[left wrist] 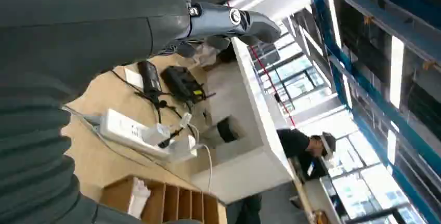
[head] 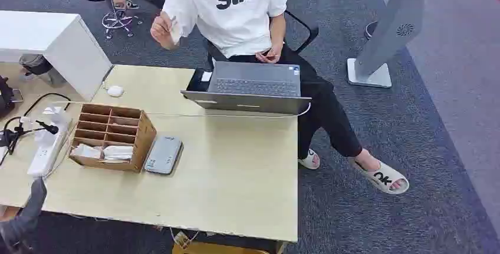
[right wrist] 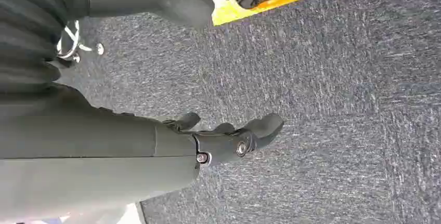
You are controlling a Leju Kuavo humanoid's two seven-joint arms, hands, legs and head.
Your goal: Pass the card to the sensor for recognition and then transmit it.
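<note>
Resting in the wooden organizer (head: 112, 136), white cards (head: 103, 152) lie near the empty left hand (head: 26, 215), fingers loosely apart. Right hand (right wrist: 229, 138) hangs over carpet (right wrist: 338, 104), holding nothing.

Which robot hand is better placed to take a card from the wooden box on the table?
Probably the left robot hand: it is raised at the table edge near the wooden box holding white cards. The right robot hand hangs over the carpet.

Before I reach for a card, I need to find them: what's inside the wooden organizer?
The wooden organizer holds white, card-like items in its nearest row. The rows behind look empty, though their dividers hide the bottoms.
</note>
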